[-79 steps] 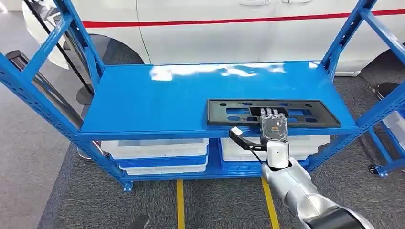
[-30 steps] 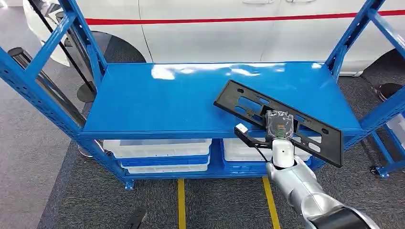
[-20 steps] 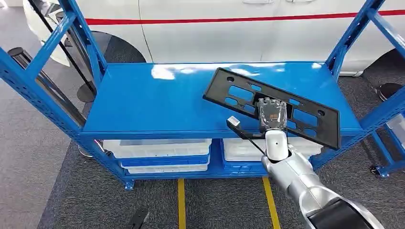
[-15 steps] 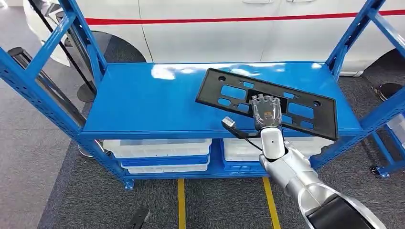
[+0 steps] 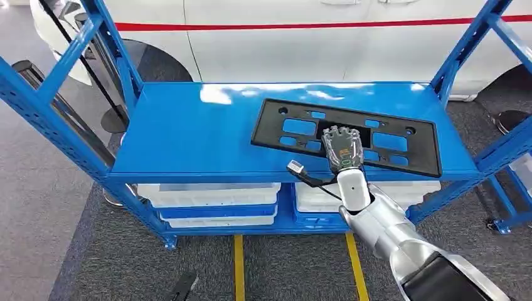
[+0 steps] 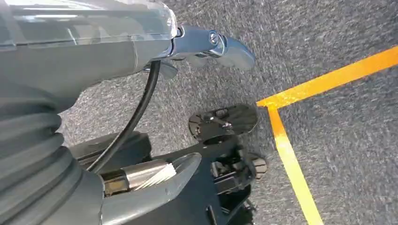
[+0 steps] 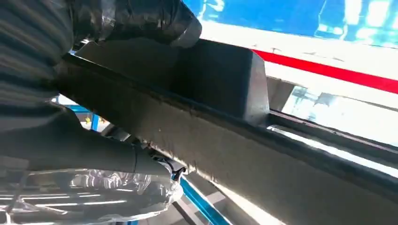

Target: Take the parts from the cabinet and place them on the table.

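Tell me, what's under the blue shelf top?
Under the blue shelf top sit white bins on a lower shelf. Only their front edges show; the top covers what is inside. Above, the right hand holds a black plate frame.

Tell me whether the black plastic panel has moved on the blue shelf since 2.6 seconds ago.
Yes. The black plastic panel, gripped by the right robot hand, has shifted left and away from the blue shelf's front edge, toward the back.

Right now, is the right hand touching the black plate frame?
Touching: in the right wrist view the right hand wraps the black plate frame, fingers over its edge.
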